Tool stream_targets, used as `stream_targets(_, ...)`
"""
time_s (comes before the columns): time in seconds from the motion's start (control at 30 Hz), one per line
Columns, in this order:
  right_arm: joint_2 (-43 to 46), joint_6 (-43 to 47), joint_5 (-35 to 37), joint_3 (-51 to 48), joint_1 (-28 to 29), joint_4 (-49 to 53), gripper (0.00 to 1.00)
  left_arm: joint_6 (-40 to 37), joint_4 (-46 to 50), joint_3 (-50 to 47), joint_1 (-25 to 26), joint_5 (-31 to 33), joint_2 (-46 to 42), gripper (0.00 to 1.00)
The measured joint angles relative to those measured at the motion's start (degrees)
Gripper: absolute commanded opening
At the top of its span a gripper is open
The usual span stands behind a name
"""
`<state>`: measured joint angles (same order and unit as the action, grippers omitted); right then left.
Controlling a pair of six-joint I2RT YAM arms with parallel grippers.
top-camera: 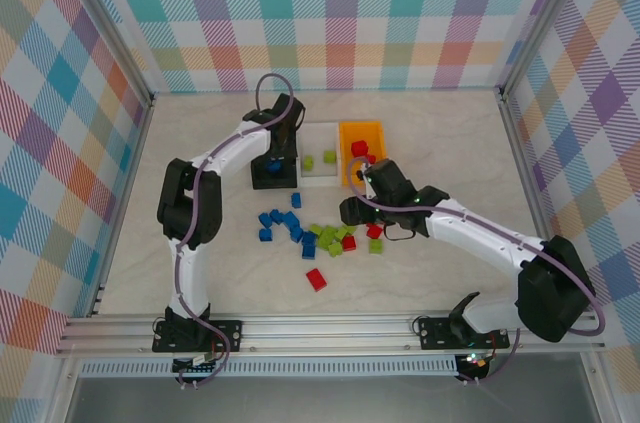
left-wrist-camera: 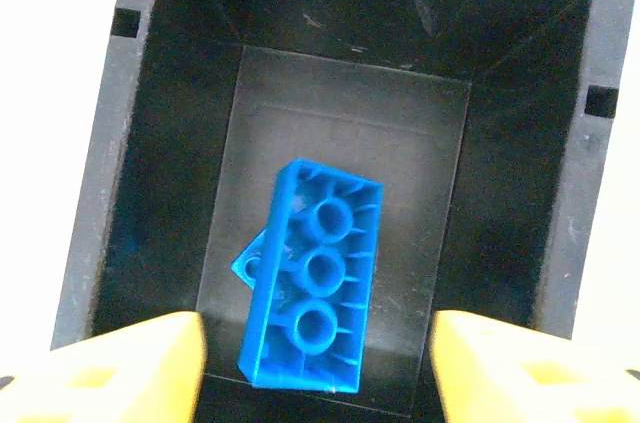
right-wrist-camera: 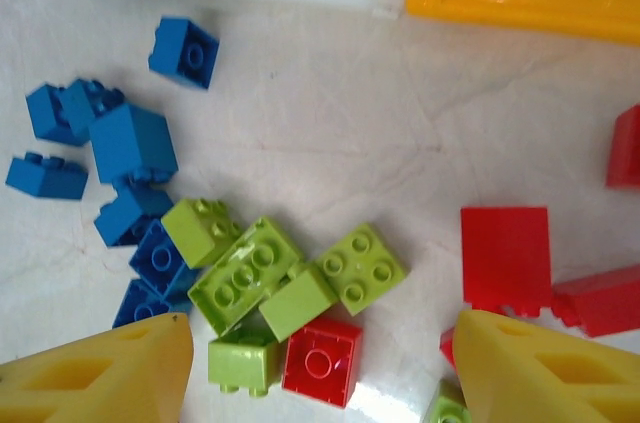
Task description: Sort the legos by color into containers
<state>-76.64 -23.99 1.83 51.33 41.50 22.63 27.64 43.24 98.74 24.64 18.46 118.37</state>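
**Blue bricks and left arm.** A blue plastic brick (left-wrist-camera: 315,278) lies underside up, three round tubes showing, on the floor of the black rectangular plastic bin (left-wrist-camera: 150,143). It rests aslant over a second blue piece (left-wrist-camera: 247,264) that shows at its left edge. I hold the left gripper (top-camera: 276,158) directly above this bin. Its yellow fingers (left-wrist-camera: 120,368) stand spread, one on either side of the brick and clear of it, pinching nothing.

**Other bins.** Just right of the black bin sits the white plastic bin (top-camera: 320,183), which holds two lime green bricks (top-camera: 308,161). Just beside that stands the orange plastic bin (top-camera: 362,130), which holds sorted red bricks (top-camera: 359,148).

**Loose bricks.** Nearer the arm bases, unsorted pieces lie on the pale table (top-camera: 450,153). A loose blue cluster (top-camera: 282,225) lies to the left, a loose green cluster (top-camera: 333,236) in the middle and loose red bricks (top-camera: 375,231) to the right. A single red brick (top-camera: 316,279) lies apart from them, closest to the bases.

**Right arm.** The right gripper (right-wrist-camera: 320,373) hangs over the far edge of this pile with its jaws spread wide and nothing pinched. In the right wrist view one fingertip (right-wrist-camera: 100,373) stands beside the blue pieces and the other beside the red ones. A small green brick (right-wrist-camera: 243,361) and a square red brick (right-wrist-camera: 320,358) lie side by side in the gap between the fingertips. The fingertips do not touch the table.

**Surroundings.** Pastel checked panels (top-camera: 350,13) enclose the table.
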Motion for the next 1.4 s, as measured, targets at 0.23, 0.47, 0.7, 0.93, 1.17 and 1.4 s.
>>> stream_targets(0.23, 1.11, -1.88, 1.14, -0.83, 1.77, 2.16, 0.66, 1.62, -1.36, -6.88, 0.83, -2.10, -8.48, 1.00)
stream_targets(0.47, 2.91, -8.20, 5.70, -6.93, 1.99, 5.81, 0.66, 4.15, -7.56, -21.05, 9.46, -2.16, -29.79, 1.00)
stream_targets(0.7, -0.20, -11.50, 6.34, -11.13, 2.03, 6.10, 0.64, 8.57, -11.96, -40.94, 17.27, -1.86, -43.93, 1.00)
stream_targets(0.93, -5.79, -12.46, 7.80, -10.60, 2.43, 2.95, 0.55, 14.69, -11.74, -55.89, 20.31, -0.74, -52.96, 1.00)
stream_targets(1.17, -7.72, -13.31, 10.19, -10.34, 3.02, 3.13, 0.40, 17.84, -9.22, -59.19, 20.50, 2.05, -62.58, 1.00)
stream_targets(1.4, -5.11, -13.55, 10.58, -10.34, 3.43, 3.65, 0.32, 18.03, -7.10, -59.23, 20.50, 4.68, -63.69, 1.00)
